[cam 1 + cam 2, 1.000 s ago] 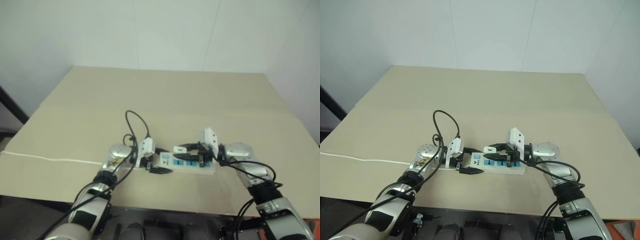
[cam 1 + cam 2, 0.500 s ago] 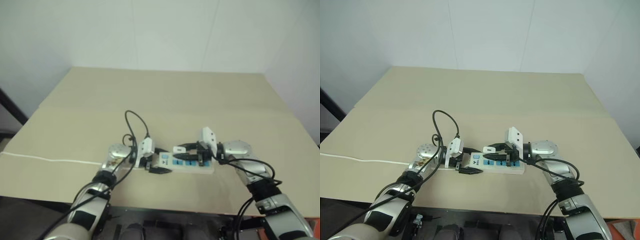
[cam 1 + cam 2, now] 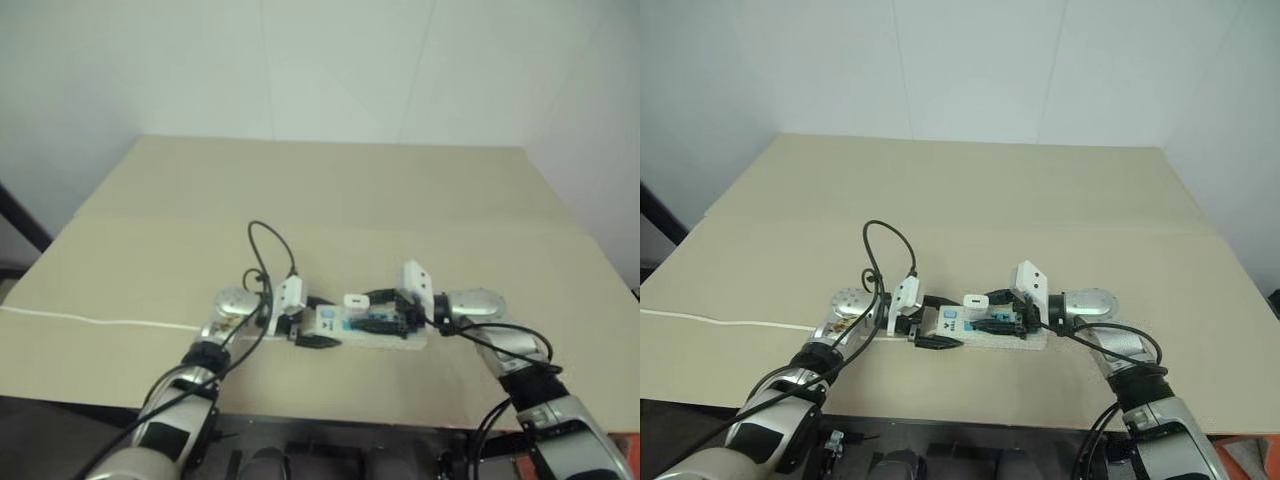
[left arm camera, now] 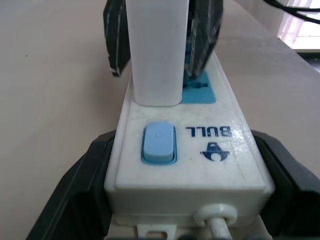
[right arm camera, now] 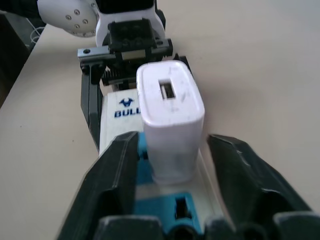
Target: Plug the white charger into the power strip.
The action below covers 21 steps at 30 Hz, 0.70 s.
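- power strip (image 3: 995, 331) lies flat on the tan surface (image 3: 970, 200), near its front edge, between my two grippers.
- white charger (image 5: 170, 120) stands upright in the blue socket next to the blue switch (image 4: 159, 143), USB port facing up.
- my left gripper (image 3: 923, 326) is clenched on the strip's switch end; one black finger on each side, cord (image 4: 218, 225) exiting between them.
- my right gripper (image 5: 172, 165): jaws released, spread either side of the charger with a visible gap on both sides, not touching it.
- thin white cord (image 3: 720, 320) trails off to the surface's left edge.
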Each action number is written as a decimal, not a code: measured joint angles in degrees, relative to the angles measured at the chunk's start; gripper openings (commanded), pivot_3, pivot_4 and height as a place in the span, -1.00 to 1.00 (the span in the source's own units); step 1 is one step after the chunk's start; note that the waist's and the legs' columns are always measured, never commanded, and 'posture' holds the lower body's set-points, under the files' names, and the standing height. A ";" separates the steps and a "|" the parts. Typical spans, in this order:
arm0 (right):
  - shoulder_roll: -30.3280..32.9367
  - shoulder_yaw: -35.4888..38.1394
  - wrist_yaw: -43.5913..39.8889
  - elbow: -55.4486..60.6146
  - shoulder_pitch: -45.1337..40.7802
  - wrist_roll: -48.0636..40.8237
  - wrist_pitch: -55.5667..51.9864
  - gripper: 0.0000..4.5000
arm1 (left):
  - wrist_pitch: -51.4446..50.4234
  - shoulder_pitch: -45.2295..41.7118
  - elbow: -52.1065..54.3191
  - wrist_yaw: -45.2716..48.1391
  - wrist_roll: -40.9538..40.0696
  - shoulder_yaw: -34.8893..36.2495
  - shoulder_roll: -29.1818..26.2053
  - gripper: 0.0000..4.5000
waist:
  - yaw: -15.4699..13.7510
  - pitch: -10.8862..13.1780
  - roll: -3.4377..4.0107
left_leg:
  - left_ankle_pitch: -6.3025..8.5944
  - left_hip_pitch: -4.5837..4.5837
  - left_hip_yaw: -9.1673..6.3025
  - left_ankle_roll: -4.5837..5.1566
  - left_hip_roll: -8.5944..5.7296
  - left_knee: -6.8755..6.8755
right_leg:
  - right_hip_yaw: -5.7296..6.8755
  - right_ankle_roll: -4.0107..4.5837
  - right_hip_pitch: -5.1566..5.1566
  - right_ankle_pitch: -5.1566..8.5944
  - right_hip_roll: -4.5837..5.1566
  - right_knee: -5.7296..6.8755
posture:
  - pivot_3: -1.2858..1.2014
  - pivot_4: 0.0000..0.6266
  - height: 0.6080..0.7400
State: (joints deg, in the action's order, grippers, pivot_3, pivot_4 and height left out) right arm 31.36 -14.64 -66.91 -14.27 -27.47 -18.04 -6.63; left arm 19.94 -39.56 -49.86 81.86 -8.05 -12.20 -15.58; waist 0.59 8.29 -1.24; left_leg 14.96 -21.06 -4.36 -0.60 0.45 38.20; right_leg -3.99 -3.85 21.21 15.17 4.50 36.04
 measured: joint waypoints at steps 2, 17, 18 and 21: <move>0.14 0.10 -0.11 1.37 0.53 0.60 -0.91 0.98 | 0.00 0.00 -0.02 0.03 0.00 0.01 -0.06 0.47 | 0.07 0.00 0.00 | 0.00 0.00 0.00 0.00 0.01 0.00 | 0.00 0.01 0.00 0.01 -0.01 0.00 | 0.03 -0.52 1.00; 0.11 0.77 0.72 5.24 1.89 3.05 -2.81 1.00 | -1.54 -0.32 0.40 1.61 1.23 -0.23 -0.65 1.00 | 0.29 -0.03 -0.02 | 0.00 -0.01 0.00 0.00 0.01 -0.03 | 0.00 0.00 0.02 0.02 -0.02 -0.01 | 0.03 -0.52 1.00; 0.04 0.77 0.85 5.49 1.89 3.23 -2.81 1.00 | -2.14 -0.32 0.86 2.10 1.06 -0.17 -0.86 1.00 | 0.33 -0.03 -0.02 | 0.00 -0.01 0.00 0.00 0.01 -0.03 | 0.00 0.00 0.03 0.02 -0.02 -0.01 | 0.03 -0.52 1.00; -0.18 1.13 1.22 6.57 1.90 3.21 -3.78 1.00 | -4.32 -0.02 2.52 2.99 0.82 0.05 -1.86 1.00 | 0.43 0.00 -0.02 | 0.00 -0.07 -0.01 0.00 0.01 -0.03 | 0.00 0.00 0.12 0.02 -0.02 0.01 | 0.03 -0.52 1.00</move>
State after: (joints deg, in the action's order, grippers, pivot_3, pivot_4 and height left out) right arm 31.18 -13.51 -65.68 -7.70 -25.56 -14.83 -10.41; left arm 15.62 -39.58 -47.34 84.85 -7.24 -12.15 -17.44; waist 1.02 8.29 -1.27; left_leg 14.96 -21.14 -4.37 -0.60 0.47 38.16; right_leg -3.99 -3.84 21.33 15.18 4.49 36.05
